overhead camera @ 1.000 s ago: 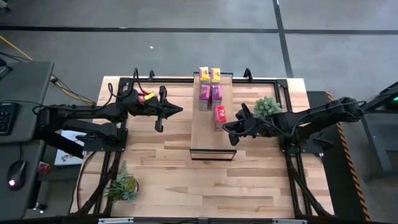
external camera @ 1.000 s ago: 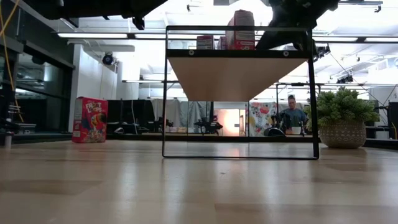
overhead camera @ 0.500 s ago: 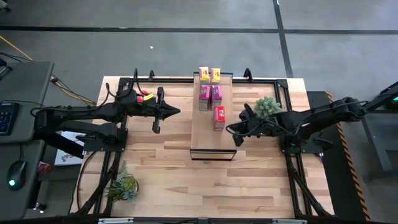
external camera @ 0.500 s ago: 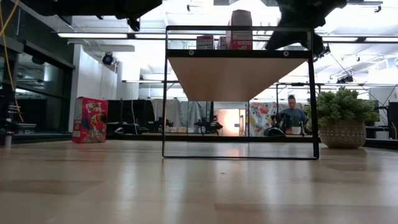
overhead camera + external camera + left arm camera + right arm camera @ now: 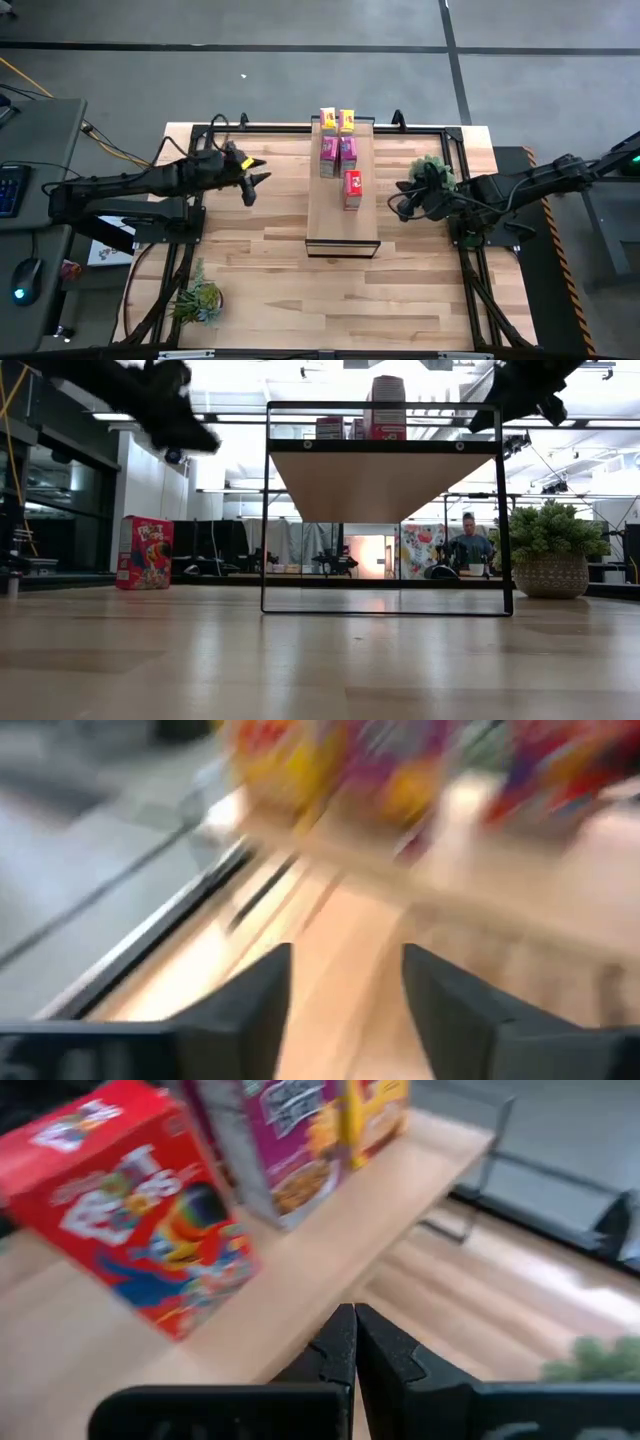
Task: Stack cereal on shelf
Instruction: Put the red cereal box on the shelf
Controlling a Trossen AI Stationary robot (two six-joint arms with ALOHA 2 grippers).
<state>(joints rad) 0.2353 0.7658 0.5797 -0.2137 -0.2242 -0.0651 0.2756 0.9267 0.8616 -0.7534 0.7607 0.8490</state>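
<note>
Both arms have been drawn back from the shelf (image 5: pixel 341 200) — left gripper (image 5: pixel 345 990) now parted, empty; right gripper (image 5: pixel 355 1342) shut, empty.

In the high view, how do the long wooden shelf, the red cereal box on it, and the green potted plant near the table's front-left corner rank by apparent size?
1. Long light-wood shelf, clearly largest.
2. Green potted plant.
3. Red cereal box, smallest; it stands higher, nearer the camera, so this only describes how they look.

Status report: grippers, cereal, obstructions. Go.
Left gripper open, empty. Right gripper shut, empty. Five small cardboard cereal boxes on light-wood shelf. Nothing blocking.
</note>
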